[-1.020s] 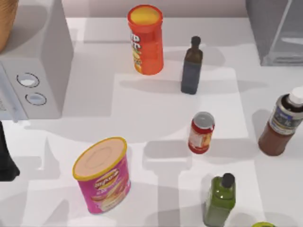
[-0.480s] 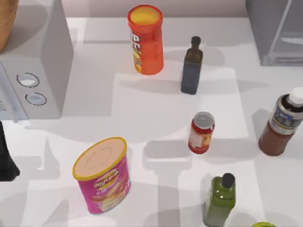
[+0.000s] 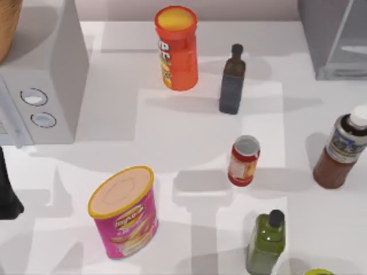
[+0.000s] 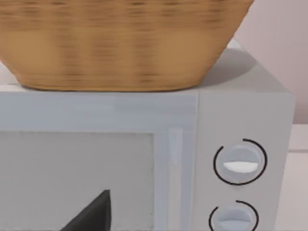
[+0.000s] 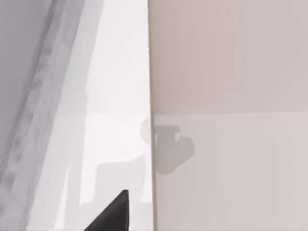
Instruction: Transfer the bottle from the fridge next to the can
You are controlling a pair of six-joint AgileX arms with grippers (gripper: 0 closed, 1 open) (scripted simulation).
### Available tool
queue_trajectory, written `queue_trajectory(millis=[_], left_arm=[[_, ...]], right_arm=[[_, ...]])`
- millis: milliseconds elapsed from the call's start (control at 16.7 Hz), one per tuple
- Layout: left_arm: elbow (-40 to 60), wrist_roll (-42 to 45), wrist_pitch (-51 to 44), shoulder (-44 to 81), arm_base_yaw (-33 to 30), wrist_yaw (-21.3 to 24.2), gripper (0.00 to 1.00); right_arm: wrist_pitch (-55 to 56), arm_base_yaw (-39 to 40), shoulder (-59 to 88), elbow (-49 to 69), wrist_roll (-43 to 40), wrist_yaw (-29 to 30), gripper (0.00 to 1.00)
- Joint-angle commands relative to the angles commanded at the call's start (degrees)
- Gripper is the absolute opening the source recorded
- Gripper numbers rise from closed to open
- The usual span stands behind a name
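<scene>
Three bottles stand on the worktop (image 3: 172,143): one reddish-brown bottle (image 3: 339,150), one dark slim bottle (image 3: 231,81) and one green square bottle (image 3: 266,243). There is one red can (image 3: 243,161), one orange chip tube (image 3: 176,48) and one pink tub (image 3: 124,212). Two appliances: one white microwave (image 3: 40,86) carrying one basket (image 4: 120,43), one grey fridge (image 3: 332,37)

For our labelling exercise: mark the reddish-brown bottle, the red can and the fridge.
reddish-brown bottle (image 3: 338,154), top view, on its body just below the label.
red can (image 3: 243,166), top view, on its labelled side.
fridge (image 3: 331,34), top view, on its grey wall.
</scene>
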Motion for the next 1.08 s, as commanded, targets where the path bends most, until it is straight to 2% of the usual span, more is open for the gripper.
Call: queue_trajectory(millis=[120, 300, 720, 900, 1080], left_arm=[[0.0, 0.0, 0.0, 0.0, 0.0, 0.0, 1.0], [0.0, 0.0, 0.0, 0.0, 0.0, 0.0, 1.0], [0.0, 0.0, 0.0, 0.0, 0.0, 0.0, 1.0], [0.0, 0.0, 0.0, 0.0, 0.0, 0.0, 1.0], [0.0, 0.0, 0.0, 0.0, 0.0, 0.0, 1.0]], right_arm=[[6.2, 4.7, 0.0, -0.1, 6.6, 0.9, 1.0], [11.3, 8.9, -0.1, -0.2, 11.9, 1.7, 1.0], [12.4, 9.5, -0.6, -0.8, 12.9, 2.4, 1.0], [14.7, 14.9, -1.7, -2.6, 17.3, 6.9, 1.0], [18.5, 25.4, -3.6, -5.7, 24.3, 14.6, 1.0]])
